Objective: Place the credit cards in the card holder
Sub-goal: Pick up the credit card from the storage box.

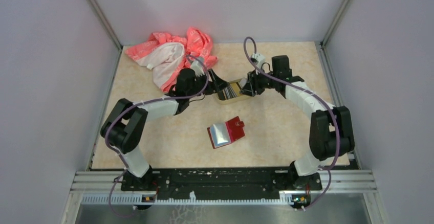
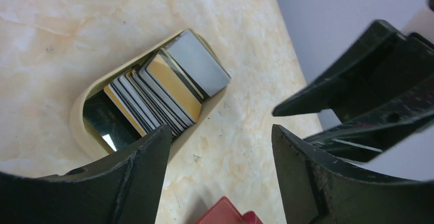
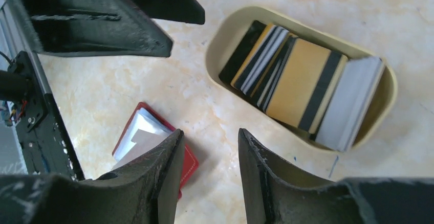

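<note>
The credit cards (image 3: 299,83) stand as a leaning stack of gold, grey, dark and white ones inside a tan tin tray (image 3: 215,45). From above, the cards (image 1: 233,89) lie between my two grippers. At the tray's left end my left gripper (image 1: 217,84) is open and empty. My right gripper (image 1: 247,87) is at the tray's right end, also open with nothing between its fingers. The card holder (image 1: 236,128), a dark-red wallet lying open with a greyish inner pocket, rests on the table nearer the arm bases. The left wrist view shows the cards (image 2: 171,83) and a corner of the card holder (image 2: 225,215).
A pink and white cloth (image 1: 174,52) lies bunched at the back left, just behind the left arm. Metal rails and pale walls bound the beige table on the sides and back. In the left wrist view the right gripper's fingers (image 2: 358,91) hover close by.
</note>
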### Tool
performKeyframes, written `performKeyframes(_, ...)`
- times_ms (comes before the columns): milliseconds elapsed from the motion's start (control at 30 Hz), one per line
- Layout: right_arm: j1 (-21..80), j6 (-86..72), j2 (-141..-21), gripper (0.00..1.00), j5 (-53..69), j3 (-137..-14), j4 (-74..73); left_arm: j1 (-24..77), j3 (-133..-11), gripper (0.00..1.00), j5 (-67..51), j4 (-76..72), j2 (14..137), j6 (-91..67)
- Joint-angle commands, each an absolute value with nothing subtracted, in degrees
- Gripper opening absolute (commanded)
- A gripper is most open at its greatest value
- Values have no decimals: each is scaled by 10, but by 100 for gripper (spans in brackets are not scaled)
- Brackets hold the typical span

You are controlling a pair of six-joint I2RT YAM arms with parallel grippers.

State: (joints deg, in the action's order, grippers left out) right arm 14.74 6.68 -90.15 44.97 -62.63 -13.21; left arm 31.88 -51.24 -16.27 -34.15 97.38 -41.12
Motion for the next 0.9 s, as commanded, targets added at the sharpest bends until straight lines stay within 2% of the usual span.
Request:
performKeyframes(0,121,25,-857,43,466,-619,-68,319,-586,79,-132,-225,1034,-419)
performKeyframes(267,116,29,-863,43,474,-619,-71,340,-674,83,-41,-128,1095,-450)
performKeyframes(500,112,33,-856,43,477,-616,-70,350,-730,84,-6,-55,1134,-485)
performKeyframes(667,112,34,-857,43,480,-616,-70,363,-799,86,62,43,1167,-504)
performKeyframes(867,106,34,-855,43,485,-616,-71,367,-836,89,59,71,1196,-515)
